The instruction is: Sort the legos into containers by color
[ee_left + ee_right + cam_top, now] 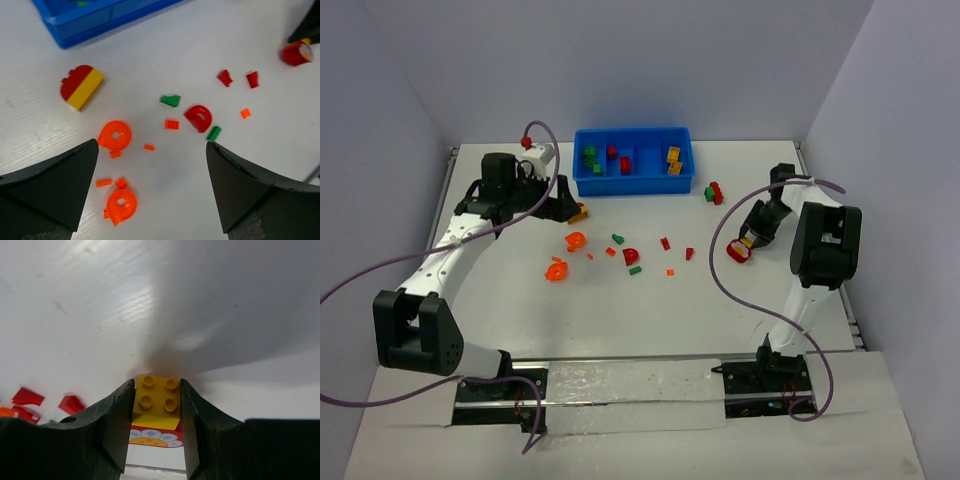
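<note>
Our right gripper [157, 382], at the right of the counter [700, 320], has its fingers closed against both sides of a yellow block [156, 401] stacked on a red piece [155, 438]. Our left gripper [151, 145] hangs wide open and empty above the loose legos [630, 256] mid-counter. The blue tray [632, 184] sits at the far edge, with a few pieces in its compartments.

White table [650, 320]: flat, matte.
Blue tray [632, 188]: far centre, long side running left to right.
Red-green lego cluster [713, 192]: just right of tray.
Red-yellow lego [81, 87]: near tray's front left corner.
Mid-table scatter: orange disc [576, 240], second orange disc [557, 269], red arch [631, 255], green pieces [617, 238], small red pieces [665, 243], orange chip [670, 271].
All scatter lies apart from tray.
</note>
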You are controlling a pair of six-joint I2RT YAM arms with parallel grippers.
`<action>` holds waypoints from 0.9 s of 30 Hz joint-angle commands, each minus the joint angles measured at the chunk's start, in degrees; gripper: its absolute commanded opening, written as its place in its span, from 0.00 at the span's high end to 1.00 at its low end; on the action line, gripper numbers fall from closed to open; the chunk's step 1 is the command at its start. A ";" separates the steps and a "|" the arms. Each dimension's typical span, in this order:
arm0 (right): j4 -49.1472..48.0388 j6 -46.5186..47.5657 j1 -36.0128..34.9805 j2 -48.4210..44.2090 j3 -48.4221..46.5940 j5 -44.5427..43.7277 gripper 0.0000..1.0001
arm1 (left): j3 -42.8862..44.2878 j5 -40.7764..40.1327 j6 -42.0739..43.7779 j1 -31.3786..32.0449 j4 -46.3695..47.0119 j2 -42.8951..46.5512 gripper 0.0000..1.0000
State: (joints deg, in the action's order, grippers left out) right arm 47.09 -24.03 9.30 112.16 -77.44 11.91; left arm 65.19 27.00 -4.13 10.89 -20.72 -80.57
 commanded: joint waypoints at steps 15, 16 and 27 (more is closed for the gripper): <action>-9.38 -5.99 -17.01 -14.01 -27.32 3.41 1.00 | 13.13 15.04 -16.63 13.39 10.48 -3.89 0.06; -10.00 -6.22 -18.77 -14.49 -26.98 3.21 1.00 | 13.72 14.26 -16.61 13.89 10.44 -4.56 0.07; -13.16 -9.19 -28.40 -18.23 -21.82 0.95 1.00 | 19.44 12.28 -15.40 19.31 9.93 -9.40 0.10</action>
State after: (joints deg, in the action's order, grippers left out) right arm 36.90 -31.30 -18.33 97.59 -100.96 14.83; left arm 81.62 39.89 -17.95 30.09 -13.85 -89.16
